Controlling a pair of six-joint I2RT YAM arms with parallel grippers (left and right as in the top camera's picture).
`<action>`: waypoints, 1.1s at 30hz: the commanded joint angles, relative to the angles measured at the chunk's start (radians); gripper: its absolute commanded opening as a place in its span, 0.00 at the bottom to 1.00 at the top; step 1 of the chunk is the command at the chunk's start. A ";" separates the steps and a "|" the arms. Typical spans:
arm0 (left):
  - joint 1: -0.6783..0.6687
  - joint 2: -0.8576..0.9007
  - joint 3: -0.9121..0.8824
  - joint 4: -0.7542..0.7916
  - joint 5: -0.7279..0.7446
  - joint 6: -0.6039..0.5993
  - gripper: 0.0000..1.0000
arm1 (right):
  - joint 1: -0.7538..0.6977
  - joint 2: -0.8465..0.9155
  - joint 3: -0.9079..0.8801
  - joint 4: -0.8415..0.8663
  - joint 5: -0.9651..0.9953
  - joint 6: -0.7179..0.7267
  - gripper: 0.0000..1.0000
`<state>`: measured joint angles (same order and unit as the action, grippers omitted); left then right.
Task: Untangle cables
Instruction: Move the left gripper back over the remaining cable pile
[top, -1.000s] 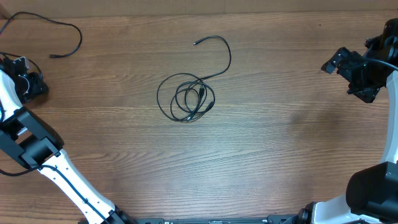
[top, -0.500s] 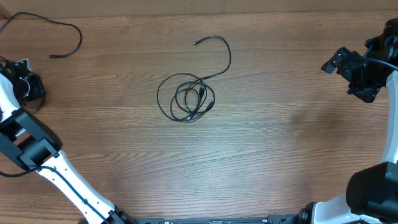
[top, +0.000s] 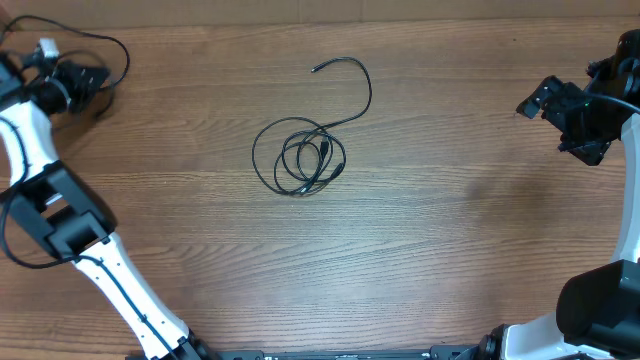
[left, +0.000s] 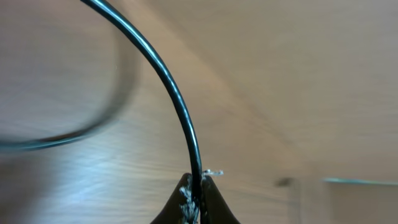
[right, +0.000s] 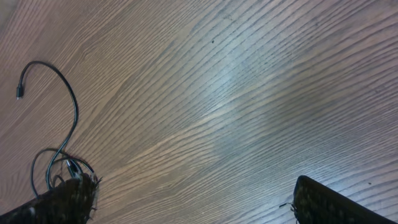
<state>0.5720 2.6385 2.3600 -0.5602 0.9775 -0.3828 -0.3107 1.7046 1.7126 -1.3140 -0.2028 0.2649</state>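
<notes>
Left fingers (left: 177, 208): observed closed together, clamped on a thin black loose cable (left: 180, 106). In the left wrist view the cord is pinched between the fingertips and is seen rising from them in a long curve. From overhead, this grasp is located at the far left corner of the tabletop (top: 450, 250), and the loose cable is seen arcing around that corner.

Right fingers (right: 336, 202): recorded as spread wide apart, positioned near the right edge of the tabletop, toward the far side.

Coiled cable (top: 298, 158): found lying flat near the middle of the tabletop, slightly toward the far edge. Several overlapping loops are noted. One tail is seen leaving the right side of the coil, curving toward the far edge and hooking back to the left, ending in a small plug end (top: 316, 69). Whether the coil is made of one cord or several cannot be told. The coil is well apart from both sets of fingers.
</notes>
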 joint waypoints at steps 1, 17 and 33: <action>-0.072 0.011 0.059 0.087 0.109 -0.257 0.04 | 0.001 0.002 0.002 0.003 -0.001 -0.004 1.00; -0.211 0.001 0.095 0.058 -0.122 -0.243 1.00 | 0.001 0.002 0.002 0.003 0.000 -0.004 1.00; -0.331 -0.307 0.256 -0.654 -0.375 0.137 1.00 | 0.001 0.002 0.002 0.003 0.000 -0.004 1.00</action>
<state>0.3065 2.3795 2.5923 -1.1542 0.5690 -0.3088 -0.3107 1.7050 1.7126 -1.3132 -0.2024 0.2646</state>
